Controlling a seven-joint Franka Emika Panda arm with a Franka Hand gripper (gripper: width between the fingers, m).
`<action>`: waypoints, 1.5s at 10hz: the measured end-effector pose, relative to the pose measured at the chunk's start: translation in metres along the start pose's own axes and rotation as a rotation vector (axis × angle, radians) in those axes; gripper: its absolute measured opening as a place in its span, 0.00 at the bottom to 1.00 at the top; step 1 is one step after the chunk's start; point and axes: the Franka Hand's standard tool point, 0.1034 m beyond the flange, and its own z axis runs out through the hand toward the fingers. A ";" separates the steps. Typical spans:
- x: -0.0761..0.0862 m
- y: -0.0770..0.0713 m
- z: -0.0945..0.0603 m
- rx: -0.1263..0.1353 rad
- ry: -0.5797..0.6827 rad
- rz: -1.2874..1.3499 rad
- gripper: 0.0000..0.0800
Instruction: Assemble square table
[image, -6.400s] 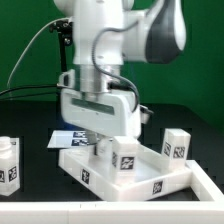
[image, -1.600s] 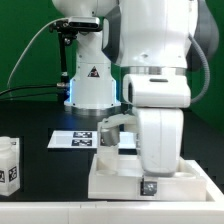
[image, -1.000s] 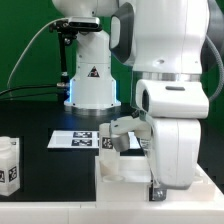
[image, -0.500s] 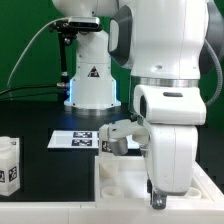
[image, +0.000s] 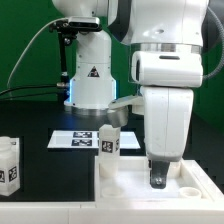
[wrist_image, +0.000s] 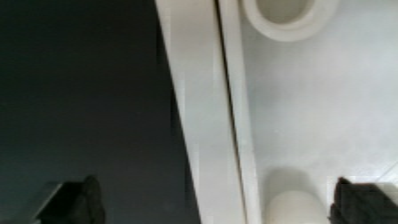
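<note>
Square table top (image: 130, 172) is lying flat on the black bench (image: 50, 165), sockets facing up. The jaws are hanging low over it and standing wide, gripping nothing. In the wrist view the two dark fingertips (wrist_image: 71, 200) are sitting at opposite borders of the picture, one over the bench and one over the white slab. That means they are straddling the raised rim (wrist_image: 199, 110) rather than pinching it. One round corner socket (wrist_image: 290, 12) is showing empty just along that rim.

Moving outward, one white table leg (image: 109, 143) is standing upright at the slab's far corner on the exterior view's left, tag facing the camera. It looks to be sitting in its socket, which is why it is standing alone, though how deep it is seated I cannot tell.

The bulky white arm (image: 168, 90) is crowding the slab's half on the exterior view's right, so straight up is looking like the cleanest way out. A second leg (image: 8, 166) is waiting on the bench at the exterior view's left, well apart, with open bench in between. The marker board (image: 72, 139) is lying flat behind the slab and blocking nothing.
</note>
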 end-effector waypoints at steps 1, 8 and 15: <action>0.000 0.000 0.000 0.000 0.000 0.085 0.81; -0.055 0.008 -0.016 0.061 -0.078 0.590 0.81; -0.089 0.003 -0.015 0.092 -0.125 1.152 0.81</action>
